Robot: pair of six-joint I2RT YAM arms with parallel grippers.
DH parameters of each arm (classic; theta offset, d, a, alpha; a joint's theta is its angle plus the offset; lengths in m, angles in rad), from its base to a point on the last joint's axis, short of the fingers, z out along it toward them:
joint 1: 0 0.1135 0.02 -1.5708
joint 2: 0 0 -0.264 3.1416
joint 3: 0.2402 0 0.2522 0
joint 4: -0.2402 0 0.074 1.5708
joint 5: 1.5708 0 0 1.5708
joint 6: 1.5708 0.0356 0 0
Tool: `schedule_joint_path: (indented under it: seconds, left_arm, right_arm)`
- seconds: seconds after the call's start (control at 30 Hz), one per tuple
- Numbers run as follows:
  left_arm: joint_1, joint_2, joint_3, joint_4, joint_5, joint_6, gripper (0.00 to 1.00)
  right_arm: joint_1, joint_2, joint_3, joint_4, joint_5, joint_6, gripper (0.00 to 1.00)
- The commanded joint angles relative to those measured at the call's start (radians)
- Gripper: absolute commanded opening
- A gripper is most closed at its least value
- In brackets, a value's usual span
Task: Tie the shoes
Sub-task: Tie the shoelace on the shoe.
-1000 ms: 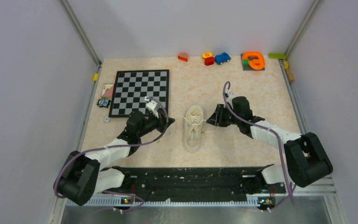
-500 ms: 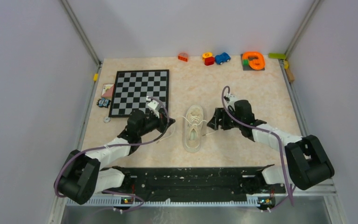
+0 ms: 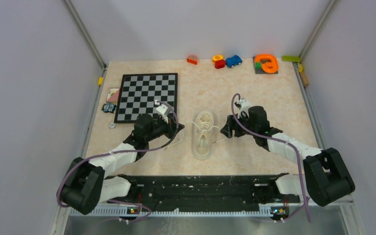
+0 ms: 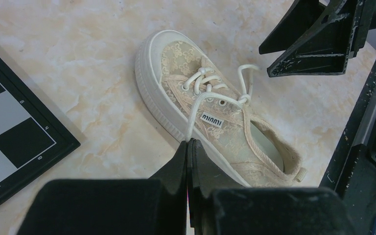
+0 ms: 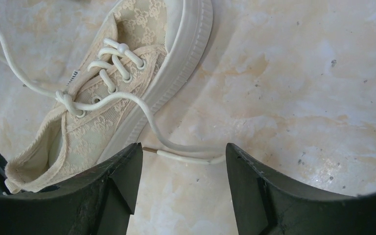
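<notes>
The shoe (image 3: 203, 140) is lying just right of the chessboard (image 3: 147, 95), between the pincers: the left pincer (image 4: 188, 143) is pinching a lace (image 4: 192, 117) tight, the right pincer (image 5: 182, 149) is gaping wide over the other lace end (image 5: 188, 158).

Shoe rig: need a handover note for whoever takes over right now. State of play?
Left gripper: shut, pinching the left lace beside the sneaker.
Right gripper: open; the right lace ends on the table between its fingers, not gripped.
Sneaker: upright between the arms, toe pointing away from the bases.
Done: laces crossed into a first knot near the top eyelets.
Left: no bow yet. Probably grab the right lace, form loops, tighten.
</notes>
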Motion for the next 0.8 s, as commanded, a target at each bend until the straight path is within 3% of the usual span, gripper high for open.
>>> schedule_joint_path:
  seconds: [0.0,0.43,0.77]
  left_arm:
    - [-0.001,-0.006,0.042,0.009,0.027,0.021,0.00]
    - [0.000,0.000,0.047,0.003,0.035,0.031,0.00]
    - [-0.001,0.006,0.049,0.003,0.033,0.037,0.00]
  right_arm:
    - [0.037,0.012,0.029,0.002,0.076,-0.099,0.64]
    - [0.086,0.073,0.079,-0.043,0.159,-0.143,0.48]
    - [0.102,0.103,0.090,0.006,0.147,-0.152,0.45]
